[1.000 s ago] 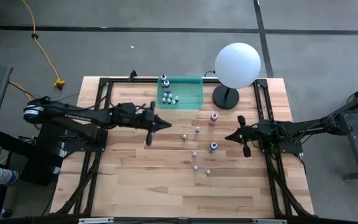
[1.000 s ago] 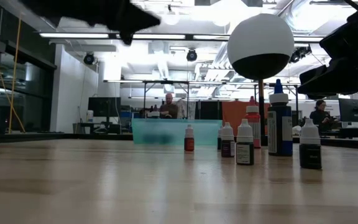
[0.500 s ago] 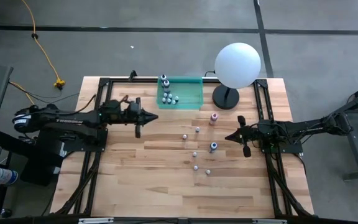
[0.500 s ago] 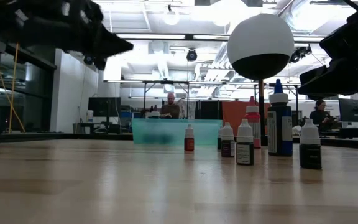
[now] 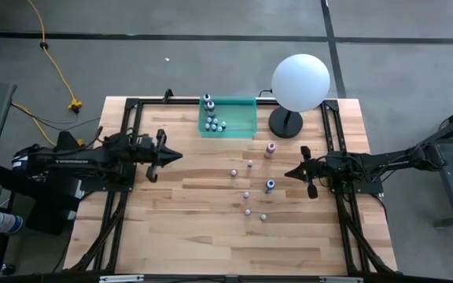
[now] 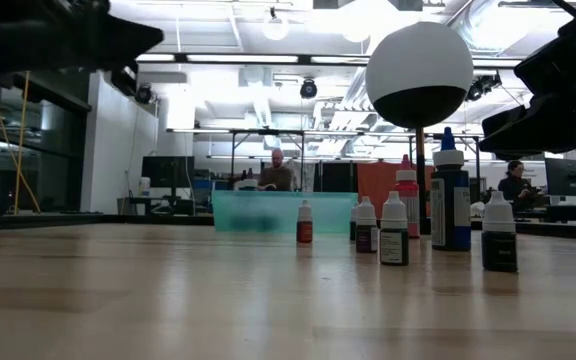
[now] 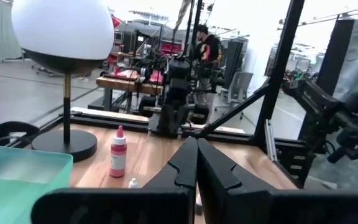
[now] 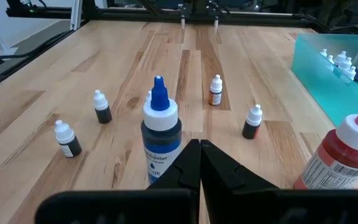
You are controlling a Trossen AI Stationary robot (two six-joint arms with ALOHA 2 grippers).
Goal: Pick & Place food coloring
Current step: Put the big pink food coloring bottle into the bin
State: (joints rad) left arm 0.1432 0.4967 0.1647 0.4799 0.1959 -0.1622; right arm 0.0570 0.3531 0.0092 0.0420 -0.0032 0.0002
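Both closed, empty: left gripper (image 5: 177,155) at the table's (image 5: 171,236) left side, right gripper (image 5: 289,173) beside blue-capped food coloring bottle (image 5: 270,186); teal tray (image 5: 242,118) apart.

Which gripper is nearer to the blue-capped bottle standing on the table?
The right. The right gripper sits just beside the blue-capped bottle, shut, while the left gripper hangs shut far across the table, near its left side.

— Floor?
— Grey concrete (image 5: 211,71), dark seam lines, yellow cable (image 5: 53,59) trailing across.
— Beyond the table?
— Open workshop — ceiling strip lights (image 6: 268,58), monitors (image 6: 163,170), a seated person (image 6: 273,172).
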